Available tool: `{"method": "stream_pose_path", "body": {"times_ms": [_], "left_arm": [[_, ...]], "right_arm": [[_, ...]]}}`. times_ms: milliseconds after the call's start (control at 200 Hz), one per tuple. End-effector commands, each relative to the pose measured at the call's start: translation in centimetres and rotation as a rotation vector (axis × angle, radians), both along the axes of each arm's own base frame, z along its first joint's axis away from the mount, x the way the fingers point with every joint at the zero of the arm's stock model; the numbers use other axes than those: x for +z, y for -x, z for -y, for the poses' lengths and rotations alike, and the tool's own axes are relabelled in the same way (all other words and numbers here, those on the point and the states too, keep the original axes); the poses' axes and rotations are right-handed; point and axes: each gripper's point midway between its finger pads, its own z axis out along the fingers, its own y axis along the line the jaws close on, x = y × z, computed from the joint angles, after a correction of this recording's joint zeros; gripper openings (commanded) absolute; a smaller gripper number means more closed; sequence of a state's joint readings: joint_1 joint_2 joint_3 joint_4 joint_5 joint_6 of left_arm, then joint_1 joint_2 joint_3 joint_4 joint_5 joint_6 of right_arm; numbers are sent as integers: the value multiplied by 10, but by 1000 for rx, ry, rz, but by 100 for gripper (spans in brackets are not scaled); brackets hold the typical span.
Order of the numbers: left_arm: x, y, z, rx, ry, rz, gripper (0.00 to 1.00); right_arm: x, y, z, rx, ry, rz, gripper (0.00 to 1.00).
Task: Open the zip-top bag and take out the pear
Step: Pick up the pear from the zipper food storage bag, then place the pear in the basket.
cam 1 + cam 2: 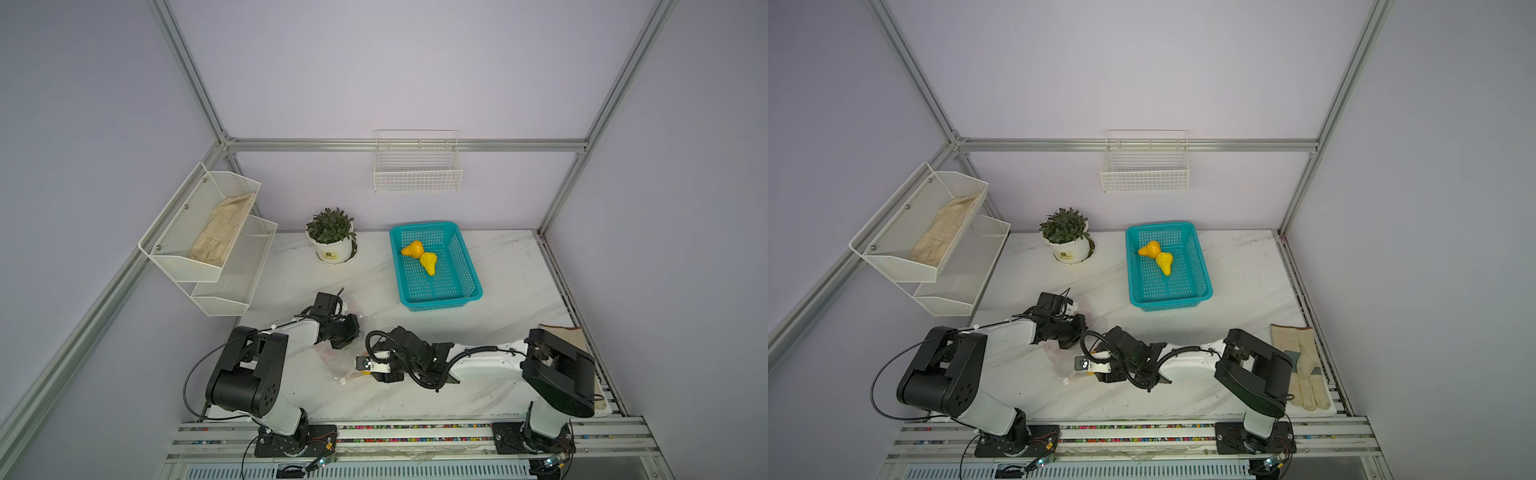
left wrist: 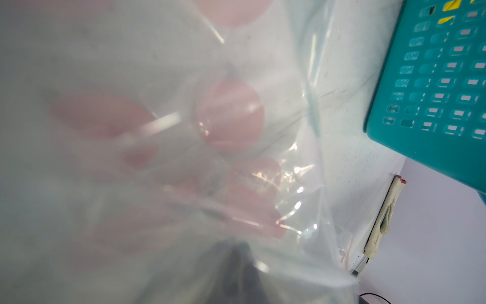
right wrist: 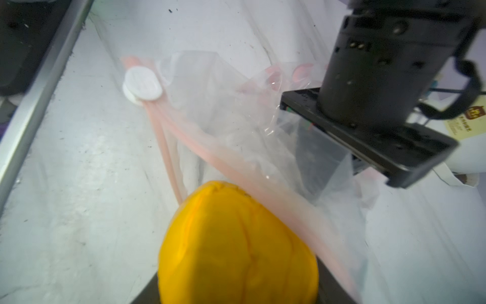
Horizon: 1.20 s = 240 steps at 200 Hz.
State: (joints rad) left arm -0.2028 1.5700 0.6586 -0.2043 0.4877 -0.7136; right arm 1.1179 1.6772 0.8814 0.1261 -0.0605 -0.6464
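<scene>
Pear close-up, right wrist view only

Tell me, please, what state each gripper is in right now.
Left gripper: closed, pinching the zip-top bag.
Right gripper: closed on the pear.

The left arm and right arm pair white shell links with boxy black joints. Each sits on a screwed black base plate trailing thin red wires. Black cables loop along both. The left end effector is black, with a round body and a flat rail.
</scene>
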Motion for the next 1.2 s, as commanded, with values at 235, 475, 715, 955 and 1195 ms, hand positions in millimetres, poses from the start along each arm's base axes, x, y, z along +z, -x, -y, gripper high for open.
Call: {"method": "stream_pose_path", "body": {"times_ms": [235, 475, 715, 955, 1195], "left_arm": [[-20, 29, -28, 8, -163, -127, 0], [53, 3, -30, 22, -174, 45, 10], [99, -13, -49, 52, -275, 142, 13], [113, -11, -49, 52, -262, 161, 19], [114, -5, -61, 74, -305, 165, 22]], "right_arm": [[83, -37, 52, -201, -129, -47, 30], [138, -155, 111, -650, -269, -91, 30], [107, -248, 165, -985, -230, -271, 33], [25, -281, 178, -1109, -122, -547, 36], [-23, -295, 177, -1160, -64, -594, 62]]}}
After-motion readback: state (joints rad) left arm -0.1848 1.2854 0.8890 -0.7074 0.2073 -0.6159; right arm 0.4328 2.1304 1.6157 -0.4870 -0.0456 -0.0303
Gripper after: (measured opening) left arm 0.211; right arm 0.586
